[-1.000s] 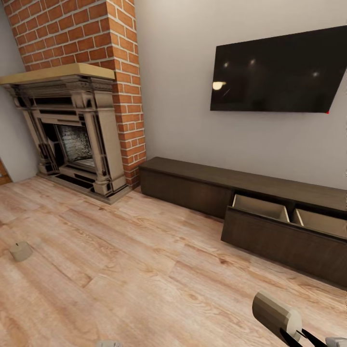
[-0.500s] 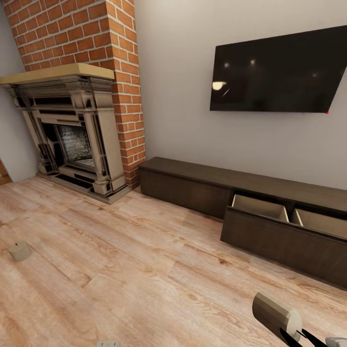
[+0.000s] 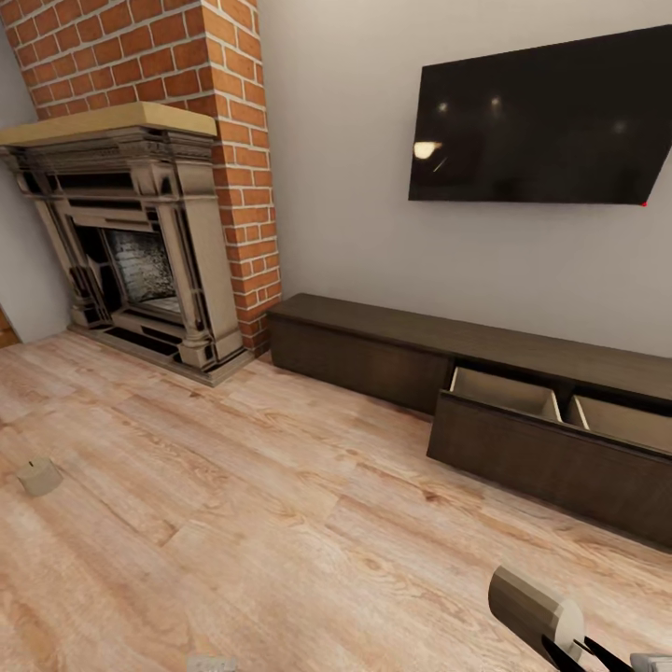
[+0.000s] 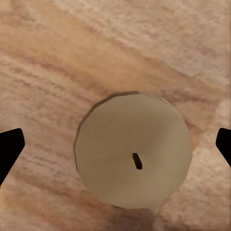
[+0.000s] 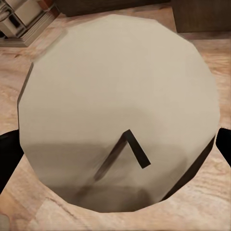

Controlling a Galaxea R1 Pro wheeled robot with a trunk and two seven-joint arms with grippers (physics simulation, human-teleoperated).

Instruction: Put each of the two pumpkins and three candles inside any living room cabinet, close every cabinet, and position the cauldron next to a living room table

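cabinet [image 3: 523, 392] drawer open, showing bare beige; right fingers [image 5: 226, 144] clamp a candle [image 5: 120, 110]; left fingers [image 4: 9, 149] apart.

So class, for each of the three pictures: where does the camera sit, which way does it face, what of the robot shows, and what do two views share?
Head view: high, facing forward and down at the floor, cabinet and fireplace.
Left wrist view: looks down on a candle on the floor between dark fingertips.
Right wrist view: faces the held candle, fingertips at the edges.
Shared: the held candle also shows in the head view.

Head camera overlooks floor [image 3: 280, 523]; only the left wrist camera faces it closely.
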